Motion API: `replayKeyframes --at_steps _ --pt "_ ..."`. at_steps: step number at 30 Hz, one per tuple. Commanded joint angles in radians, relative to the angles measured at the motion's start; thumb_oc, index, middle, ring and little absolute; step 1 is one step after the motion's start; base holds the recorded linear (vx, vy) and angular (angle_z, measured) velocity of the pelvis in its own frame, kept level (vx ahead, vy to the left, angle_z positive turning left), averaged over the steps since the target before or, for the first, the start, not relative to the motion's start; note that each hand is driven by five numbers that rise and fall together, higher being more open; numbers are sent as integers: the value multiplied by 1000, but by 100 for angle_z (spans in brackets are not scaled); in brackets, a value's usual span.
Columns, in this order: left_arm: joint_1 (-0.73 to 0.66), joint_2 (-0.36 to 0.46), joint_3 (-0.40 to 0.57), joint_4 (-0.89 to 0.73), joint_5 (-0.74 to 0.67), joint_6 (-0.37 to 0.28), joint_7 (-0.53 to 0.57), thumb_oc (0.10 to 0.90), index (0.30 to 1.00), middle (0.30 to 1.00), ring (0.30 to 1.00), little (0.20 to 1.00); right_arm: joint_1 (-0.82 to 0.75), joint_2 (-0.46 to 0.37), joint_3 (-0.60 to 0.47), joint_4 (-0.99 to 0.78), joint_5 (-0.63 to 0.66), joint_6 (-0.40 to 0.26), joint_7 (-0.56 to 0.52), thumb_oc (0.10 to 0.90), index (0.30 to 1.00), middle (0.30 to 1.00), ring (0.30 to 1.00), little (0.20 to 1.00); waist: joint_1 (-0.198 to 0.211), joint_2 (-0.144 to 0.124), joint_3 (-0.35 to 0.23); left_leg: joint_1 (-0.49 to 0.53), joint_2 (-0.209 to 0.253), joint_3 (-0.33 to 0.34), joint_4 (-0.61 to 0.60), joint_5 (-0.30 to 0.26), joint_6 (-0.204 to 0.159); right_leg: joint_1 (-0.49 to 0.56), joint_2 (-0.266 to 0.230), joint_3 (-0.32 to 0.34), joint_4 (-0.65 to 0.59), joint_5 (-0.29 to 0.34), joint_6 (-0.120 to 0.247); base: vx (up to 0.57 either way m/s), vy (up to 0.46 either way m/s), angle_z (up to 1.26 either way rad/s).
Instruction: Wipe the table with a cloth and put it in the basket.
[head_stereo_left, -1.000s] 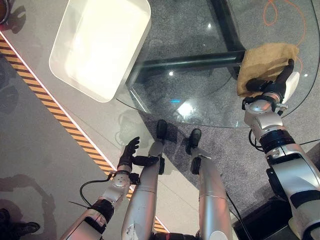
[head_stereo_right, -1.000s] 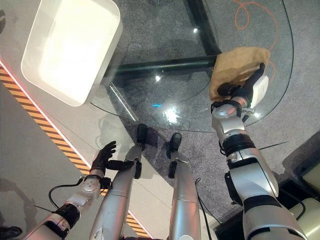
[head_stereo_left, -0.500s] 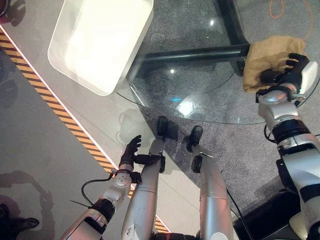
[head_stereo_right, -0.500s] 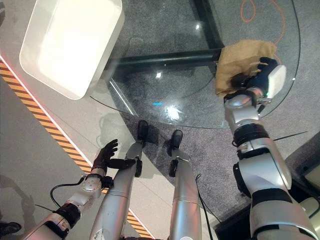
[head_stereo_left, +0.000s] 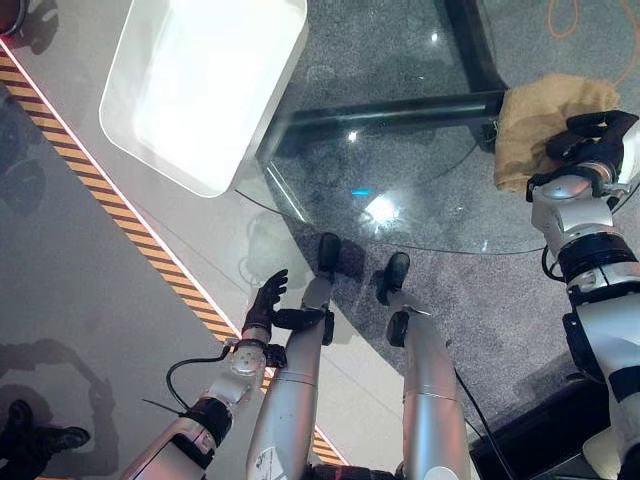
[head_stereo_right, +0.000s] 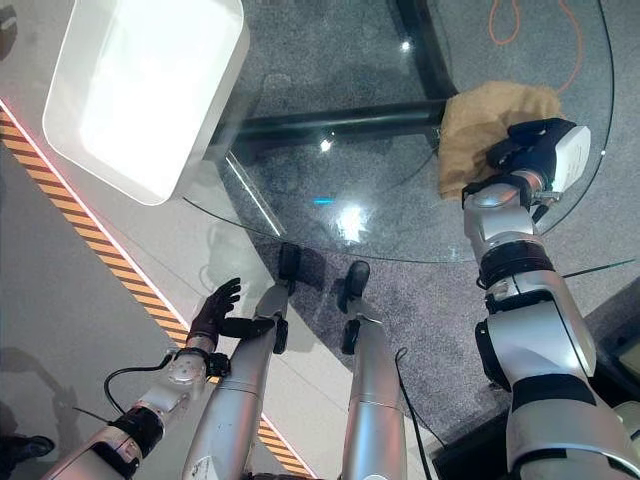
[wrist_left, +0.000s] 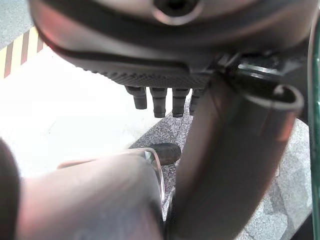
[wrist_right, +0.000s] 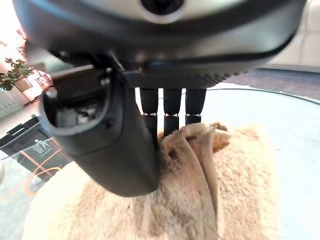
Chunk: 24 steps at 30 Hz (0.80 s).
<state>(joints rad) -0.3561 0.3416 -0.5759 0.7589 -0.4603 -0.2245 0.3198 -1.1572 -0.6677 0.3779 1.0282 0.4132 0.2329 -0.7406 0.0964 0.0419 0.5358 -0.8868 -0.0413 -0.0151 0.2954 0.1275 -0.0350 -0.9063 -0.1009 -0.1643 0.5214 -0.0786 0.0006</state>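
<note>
Both hands are on my screens. My right hand (head_stereo_right: 535, 150) sits on the tan cloth (head_stereo_right: 480, 125) at the far right part of the round glass table (head_stereo_right: 390, 215), wrist bent, forearm rising from the lower right. In the right wrist view its fingers (wrist_right: 171, 110) reach down into a raised fold of the cloth (wrist_right: 200, 200) with the thumb alongside, so I read it as curled onto the fabric, pinching that fold. My left hand (head_stereo_left: 265, 300) hangs low beside the table's near edge, over the floor, fingers loosely spread and holding nothing; the left wrist view shows its fingers (wrist_left: 160, 100) straight.

Under the glass I see a dark table frame (head_stereo_left: 400, 108) and speckled grey carpet (head_stereo_left: 480, 300). A white rectangular basket (head_stereo_left: 205, 85) stands at the table's far left, well apart from the cloth. A yellow-and-black striped line (head_stereo_left: 120, 225) crosses the smooth grey floor (head_stereo_left: 80, 340) on the left, an orange cord (head_stereo_right: 540, 40) loops on the carpet under the table, and a person's shoe (head_stereo_left: 45, 440) shows at the lower left edge.

Compared with a second ago, the right hand has shifted slightly rightward while the cloth has stayed about in place on the glass, and the hand has turned so its back faces up more. The left hand has stayed put.
</note>
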Motion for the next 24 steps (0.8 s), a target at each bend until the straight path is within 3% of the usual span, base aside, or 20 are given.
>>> replayKeyframes --at_steps 1,10,24 --pt "60 -2 -30 -37 -25 -24 28 800 900 900 900 900 14 36 68 -41 18 -10 76 125 321 321 321 225 22 47 -16 -4 -43 11 99 -143 48 -1 11 18 -131 118 72 0 0 0" --pt "67 -9 -31 -43 -26 -32 34 800 900 900 900 900 20 46 75 -82 38 -51 68 100 300 300 300 200 23 43 -16 5 -46 11 95 -146 52 8 9 18 -135 121 76 1 19 0" --pt "73 -13 0 -61 -20 -3 38 800 900 900 900 900 22 126 79 -377 72 -84 77 100 300 300 300 200 27 26 -16 31 -51 11 79 -145 54 36 6 10 -145 119 81 3 35 1"
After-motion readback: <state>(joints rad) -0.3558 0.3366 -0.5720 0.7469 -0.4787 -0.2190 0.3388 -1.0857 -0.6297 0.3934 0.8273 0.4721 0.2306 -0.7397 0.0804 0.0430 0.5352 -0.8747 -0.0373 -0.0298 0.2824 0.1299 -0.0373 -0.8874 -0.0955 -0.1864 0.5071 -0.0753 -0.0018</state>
